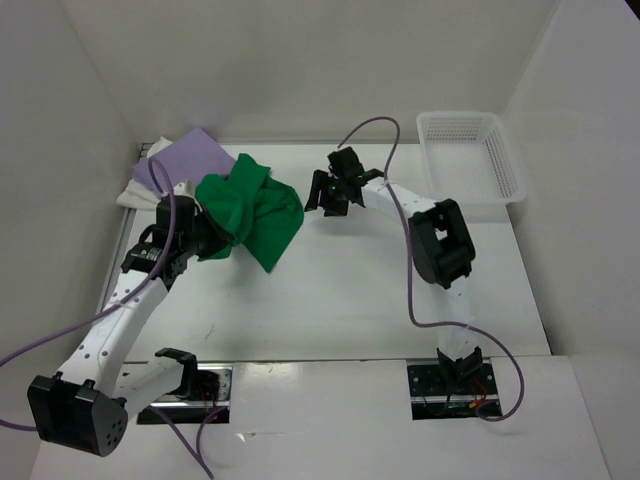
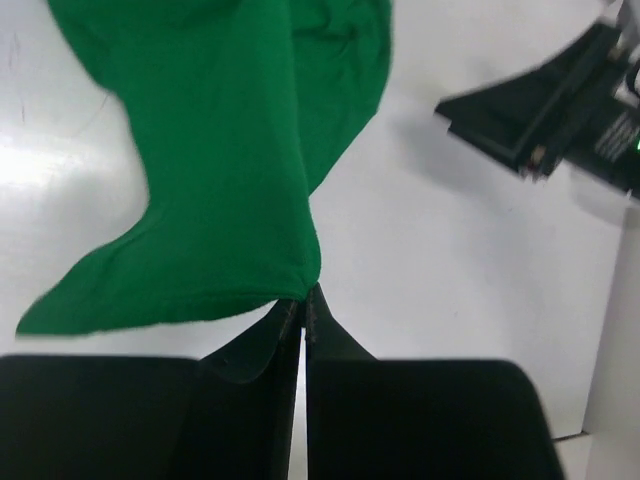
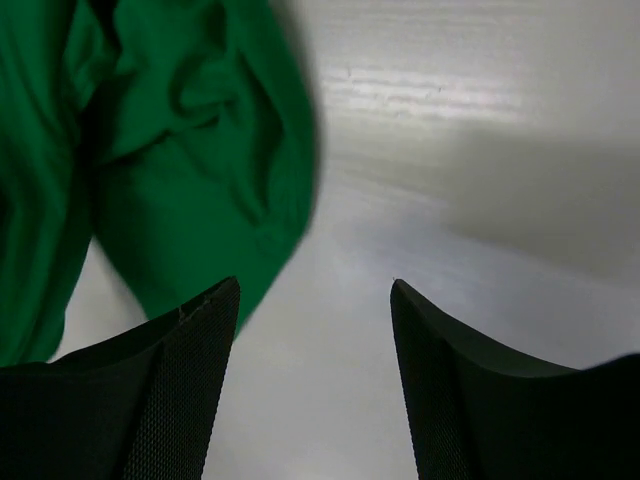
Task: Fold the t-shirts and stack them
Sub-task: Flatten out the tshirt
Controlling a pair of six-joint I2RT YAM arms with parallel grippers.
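The bright green t-shirt [image 1: 255, 210] lies crumpled and partly lifted at the left of the table's middle. My left gripper [image 1: 213, 238] is shut on its edge; in the left wrist view the closed fingertips [image 2: 304, 296] pinch the hem of the green cloth [image 2: 220, 170]. The pale lilac t-shirt [image 1: 190, 158] lies folded at the back left on top of the white t-shirt [image 1: 138, 190]. My right gripper [image 1: 322, 200] is open and empty just right of the green shirt. In the right wrist view the gripper [image 3: 312, 300] hangs over bare table, with the green cloth [image 3: 190, 150] beside its left finger.
A white plastic lattice basket [image 1: 497, 155] stands at the back right. White walls close in the table on the left, back and right. The right arm's gripper body [image 2: 560, 100] shows at the upper right of the left wrist view.
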